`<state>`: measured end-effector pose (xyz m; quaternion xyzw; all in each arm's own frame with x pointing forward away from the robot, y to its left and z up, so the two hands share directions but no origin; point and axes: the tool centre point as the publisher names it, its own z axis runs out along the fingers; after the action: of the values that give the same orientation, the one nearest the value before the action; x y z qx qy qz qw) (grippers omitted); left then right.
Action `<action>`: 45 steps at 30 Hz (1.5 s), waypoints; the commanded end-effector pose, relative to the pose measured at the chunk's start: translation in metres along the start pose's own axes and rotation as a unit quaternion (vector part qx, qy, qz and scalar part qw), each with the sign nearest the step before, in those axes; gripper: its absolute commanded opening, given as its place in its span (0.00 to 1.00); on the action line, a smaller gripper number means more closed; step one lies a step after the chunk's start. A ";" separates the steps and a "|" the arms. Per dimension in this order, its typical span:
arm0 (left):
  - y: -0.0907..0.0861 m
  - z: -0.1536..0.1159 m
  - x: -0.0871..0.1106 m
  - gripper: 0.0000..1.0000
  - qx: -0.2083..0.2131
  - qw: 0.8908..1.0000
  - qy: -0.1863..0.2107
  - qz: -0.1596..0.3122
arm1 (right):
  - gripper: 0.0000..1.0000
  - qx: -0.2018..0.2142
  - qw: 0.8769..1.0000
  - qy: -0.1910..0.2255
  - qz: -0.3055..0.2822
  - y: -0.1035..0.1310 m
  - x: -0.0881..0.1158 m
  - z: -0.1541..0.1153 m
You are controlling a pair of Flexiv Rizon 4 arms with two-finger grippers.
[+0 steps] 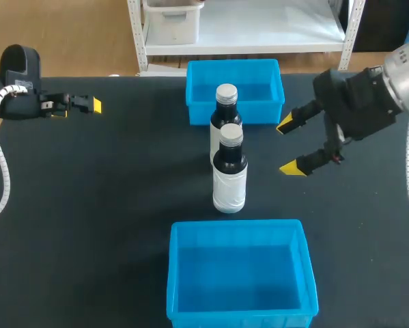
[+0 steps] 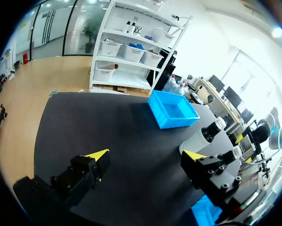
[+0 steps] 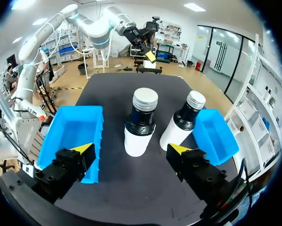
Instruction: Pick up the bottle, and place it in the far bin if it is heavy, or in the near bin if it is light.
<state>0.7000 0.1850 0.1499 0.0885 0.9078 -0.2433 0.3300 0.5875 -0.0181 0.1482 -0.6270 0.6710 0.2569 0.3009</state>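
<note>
Two dark bottles with white labels and silver caps stand upright mid-table, one behind the other. The near bottle (image 1: 229, 172) (image 3: 141, 123) is closer to the near blue bin (image 1: 238, 318) (image 3: 70, 136). The far bottle (image 1: 225, 109) (image 3: 183, 123) stands just in front of the far blue bin (image 1: 265, 111) (image 3: 215, 136). My right gripper (image 1: 290, 146) (image 3: 131, 149) hovers open to the right of the bottles, touching neither. My left gripper (image 1: 89, 104) (image 2: 145, 154) is open and holds nothing at the far left of the table, well away from them.
Both bins look empty. The black tabletop (image 1: 108, 205) is bare to the left of the bottles and between them and each bin. In the left wrist view the far bin (image 2: 173, 109) and both bottles (image 2: 205, 136) lie ahead and to the side.
</note>
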 end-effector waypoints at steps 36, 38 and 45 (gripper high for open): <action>0.000 0.000 0.000 1.00 0.000 1.000 0.000 0.000 | 1.00 -0.038 0.999 -0.027 -0.001 -0.014 -0.026 0.053; 0.000 0.000 0.000 1.00 0.000 1.000 0.000 0.000 | 1.00 -0.037 0.999 -0.028 -0.001 -0.015 -0.028 0.055; 0.000 0.000 0.000 1.00 0.000 1.000 0.000 0.000 | 1.00 -0.039 0.999 -0.032 -0.002 -0.020 -0.035 0.062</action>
<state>0.7000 0.1850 0.1499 0.0885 0.9078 -0.2433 0.3300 0.6089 0.0449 0.1338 -0.6303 0.6512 0.2983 0.2995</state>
